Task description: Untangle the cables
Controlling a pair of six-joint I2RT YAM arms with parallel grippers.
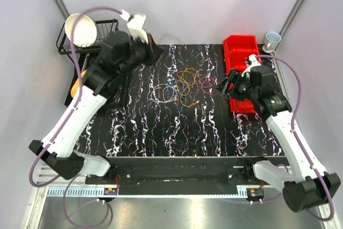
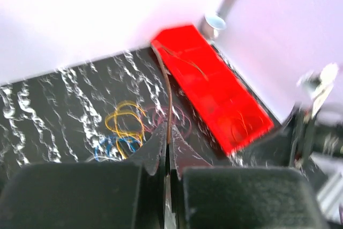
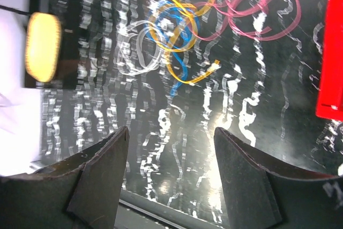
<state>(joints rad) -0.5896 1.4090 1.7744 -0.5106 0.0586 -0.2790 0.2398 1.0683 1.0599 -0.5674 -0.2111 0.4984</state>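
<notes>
Black white-veined mat (image 1: pixel 161 127) carries the cables (image 1: pixel 182 87), overlapping orange, blue, pink and pale loops heaped at its middle. One thin strand (image 2: pixel 168 89) rises from the left gripper (image 2: pixel 166 132), which is pinched shut on it near the mat's far edge, likely to draw it free. The right gripper (image 3: pixel 171 130) hovers just beside the heap, jaws wide and empty, wrist bent toward it, near the red bin (image 1: pixel 241 52).

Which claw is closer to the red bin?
Right. The right claw hangs open right beside the red bin's left side. The left claw, shut on one cable, is at the mat's far edge, well left of the bin.
</notes>
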